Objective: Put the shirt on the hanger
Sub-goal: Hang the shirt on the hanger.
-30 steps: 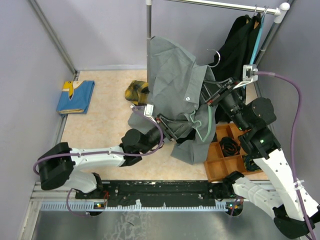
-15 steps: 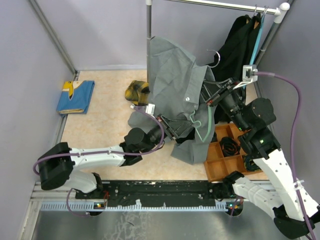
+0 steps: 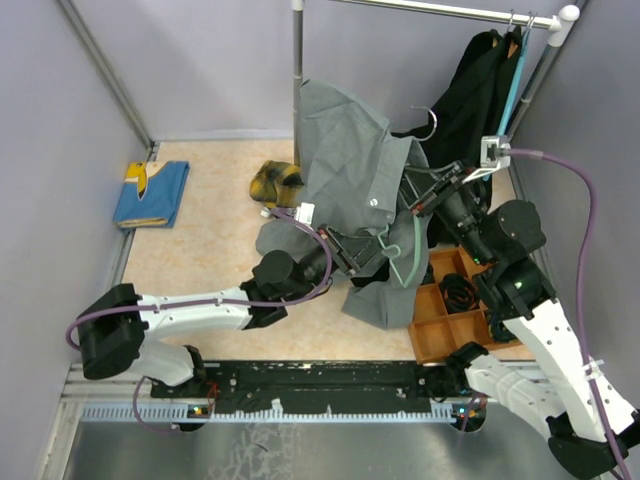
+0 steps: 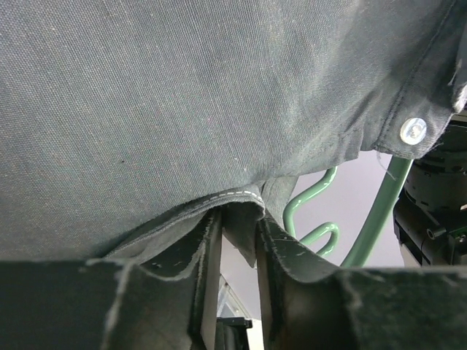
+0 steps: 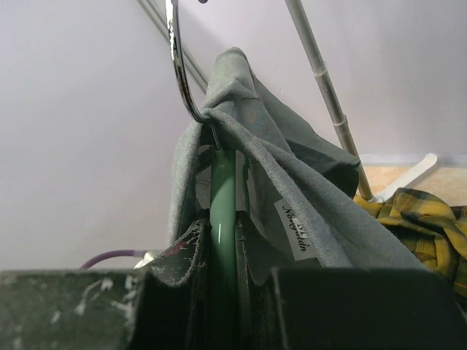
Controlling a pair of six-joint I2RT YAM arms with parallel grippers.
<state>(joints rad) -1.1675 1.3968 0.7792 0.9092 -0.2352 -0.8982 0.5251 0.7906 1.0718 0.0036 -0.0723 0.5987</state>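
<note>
A grey shirt (image 3: 345,150) hangs draped over the pale green hanger (image 3: 405,262), held up in the air in front of the rail pole. My right gripper (image 3: 418,200) is shut on the hanger's green neck (image 5: 222,197), just under the metal hook (image 5: 177,65), with the shirt's collar (image 5: 292,175) bunched around it. My left gripper (image 3: 352,262) is under the shirt's lower edge. In the left wrist view a fold of the stitched hem (image 4: 241,200) sits between its still-open fingertips (image 4: 239,219). Beside them show the hanger's wavy bar (image 4: 379,211) and a shirt button (image 4: 413,130).
A metal rail (image 3: 440,10) on a pole (image 3: 297,50) carries a black garment (image 3: 480,85) and a teal hanger (image 3: 515,75). On the table lie a folded blue cloth (image 3: 152,193), a yellow plaid garment (image 3: 273,182) and a brown compartment tray (image 3: 450,310) with black cables.
My left gripper has slid a little right under the shirt and its jaws have narrowed around the hem. The right arm has hardly moved.
</note>
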